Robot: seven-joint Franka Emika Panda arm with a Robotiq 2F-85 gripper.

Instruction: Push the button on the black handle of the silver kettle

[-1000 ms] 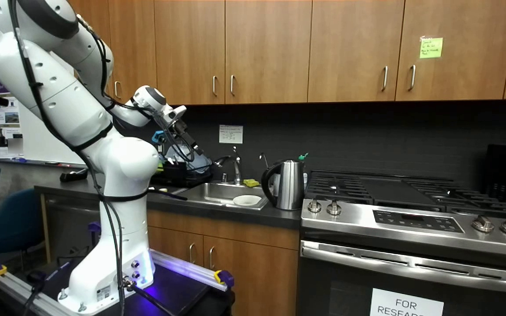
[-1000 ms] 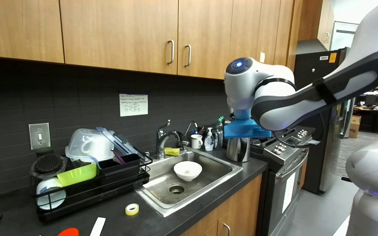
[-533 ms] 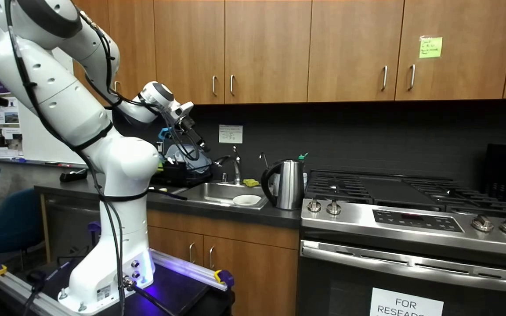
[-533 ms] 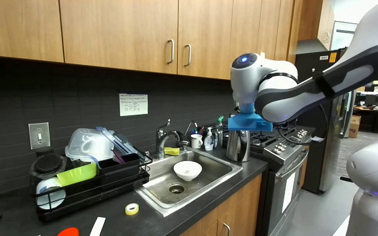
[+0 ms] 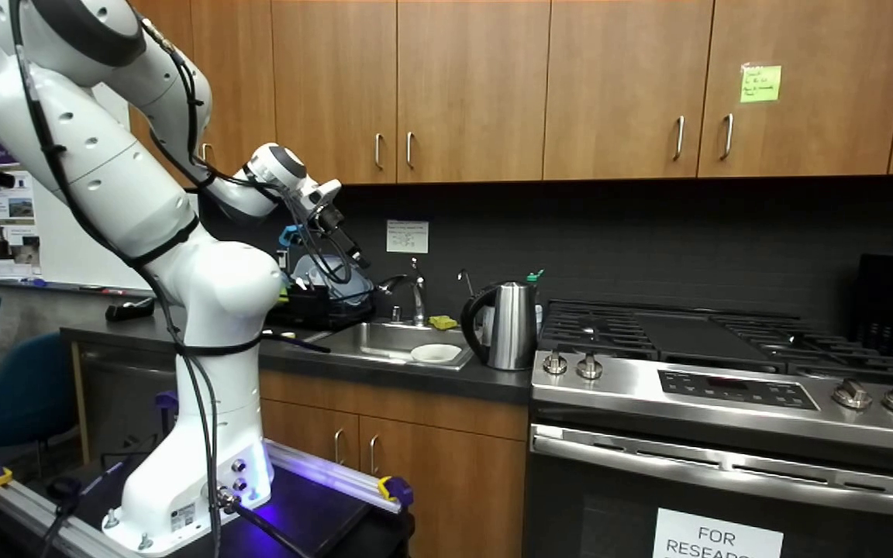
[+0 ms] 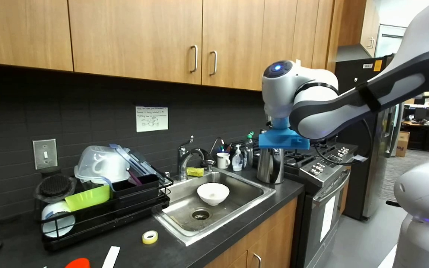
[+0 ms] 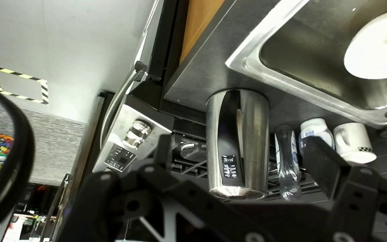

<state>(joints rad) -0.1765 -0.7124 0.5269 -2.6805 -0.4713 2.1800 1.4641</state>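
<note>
in an exterior view, the tall silver metal kettle stands upright on the dark countertop, btwn the steel sink & the steel stove. its curved black handle faces sink side, prob. for access. the black two-finger gripper hangs on the kettle's handle side, apart from it.

in an exterior view, a blue plastic block hides the kettle's upper part. countertop ends just past kettle, stove side; soap bottles & a white mug close by on its sink side.

in wrist view, fingers spread wide, nothing held. small labelled panel sits at handle's upper end; button itself can't be told. clear plastic bottle near kettle, wall side: tight. rec.: narrow fingers pre-press; sideways force may shift kettle.
</note>
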